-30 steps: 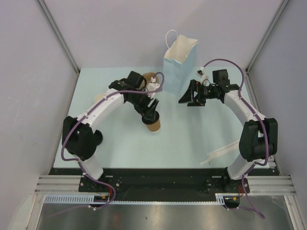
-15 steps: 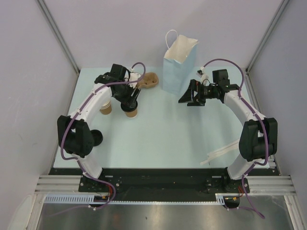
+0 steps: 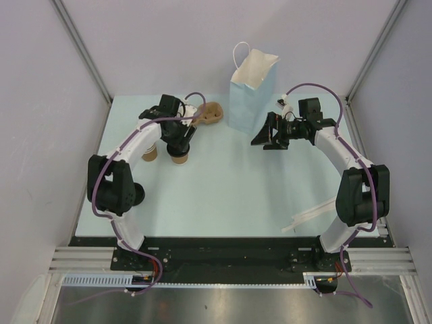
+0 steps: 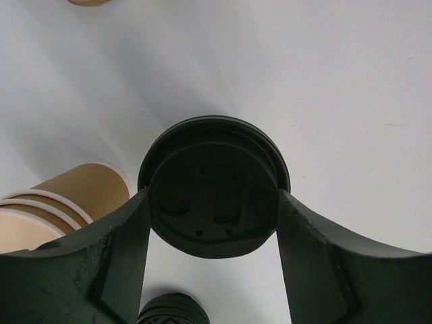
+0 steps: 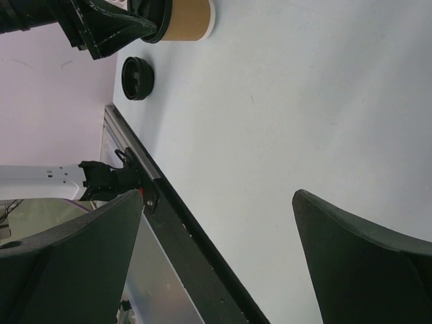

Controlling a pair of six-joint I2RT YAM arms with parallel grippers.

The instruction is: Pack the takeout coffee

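The takeout coffee [image 3: 179, 159], a brown paper cup with a black lid, is upright at the table's back left. My left gripper [image 3: 179, 143] is over it and shut on it. In the left wrist view its fingers [image 4: 128, 236] press both sides of the black lid [image 4: 212, 162]. The blue paper bag [image 3: 251, 91] stands open at the back centre. My right gripper [image 3: 260, 140] is open and empty, just right of the bag's base. The right wrist view shows its jaws wide apart [image 5: 219, 202] and the coffee far off [image 5: 189, 13].
A stack of lidless tan cups [image 3: 150, 154] stands just left of the coffee and also shows in the left wrist view [image 4: 61, 206]. A stack of loose black lids [image 3: 135, 194] lies near the left arm's base. A brown object [image 3: 210, 113] lies left of the bag. White strips [image 3: 314, 216] lie front right.
My left arm has carried the coffee from the table's middle back and to the left, beside the lidless cups. The right arm has not moved.
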